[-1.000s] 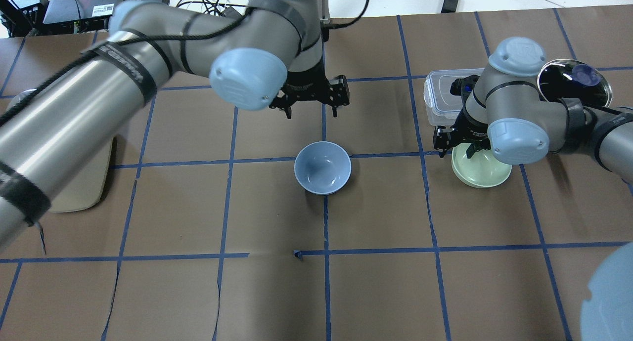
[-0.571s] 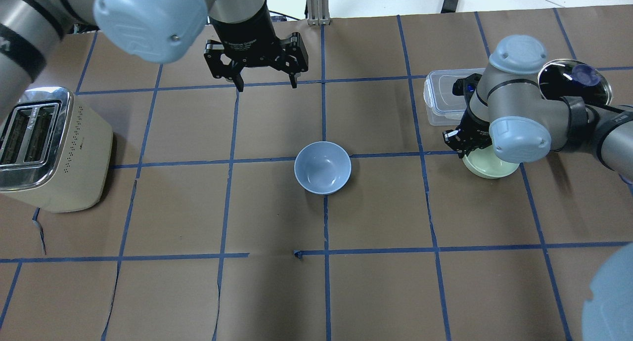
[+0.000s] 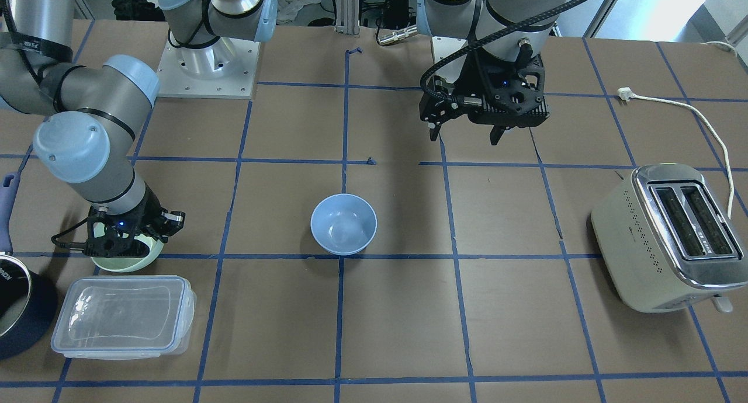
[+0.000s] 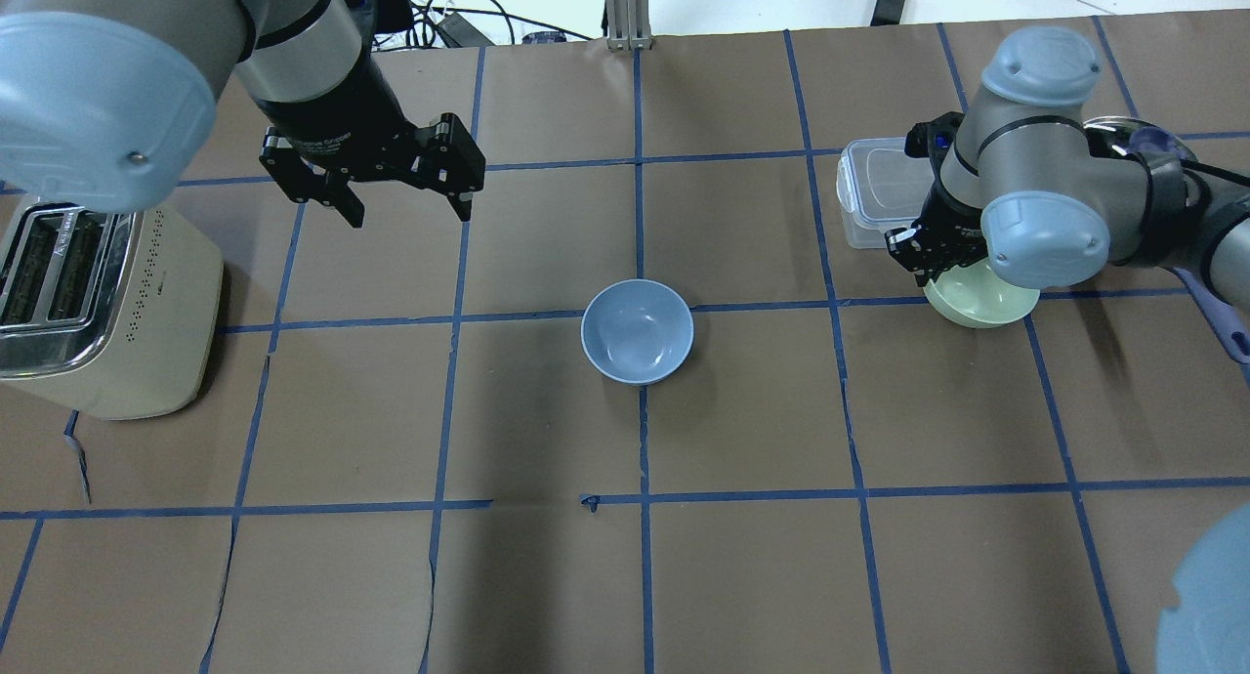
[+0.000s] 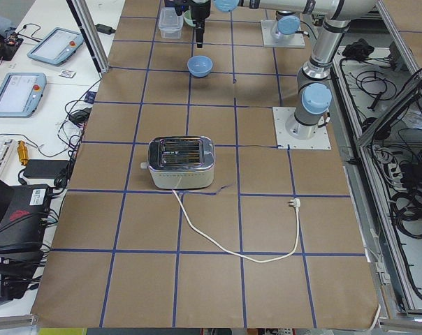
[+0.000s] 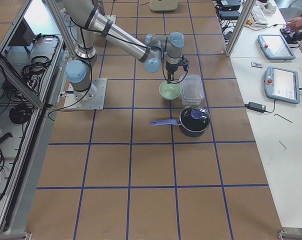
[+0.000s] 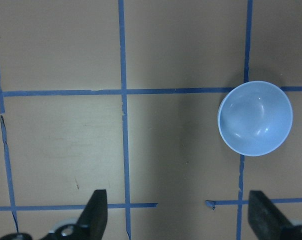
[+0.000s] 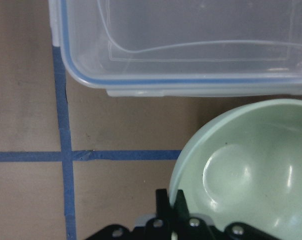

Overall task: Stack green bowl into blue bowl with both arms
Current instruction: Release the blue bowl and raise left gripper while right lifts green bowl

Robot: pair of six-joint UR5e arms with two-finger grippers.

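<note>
Stacking not done: we have right gripper (image 4: 926, 262) pinched on green bowl (image 4: 981, 303), well apart from blue bowl (image 4: 637, 330). Left gripper (image 4: 410, 215) spread wide, empty

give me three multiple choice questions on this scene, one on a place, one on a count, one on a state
1. On which side of the table is the green bowl?
A) the robot's left
B) the robot's right
C) dead centre

2. How many bowls are on the table?
A) one
B) two
C) three

3. The left gripper is:
A) open, holding nothing
B) shut on a bowl
C) shut and empty

Answers:
1 B: the overhead view shows it at the right, under the right arm.
2 B: the green bowl and the blue bowl are the only bowls.
3 A: the left wrist view shows it spread wide with only table between.
</note>
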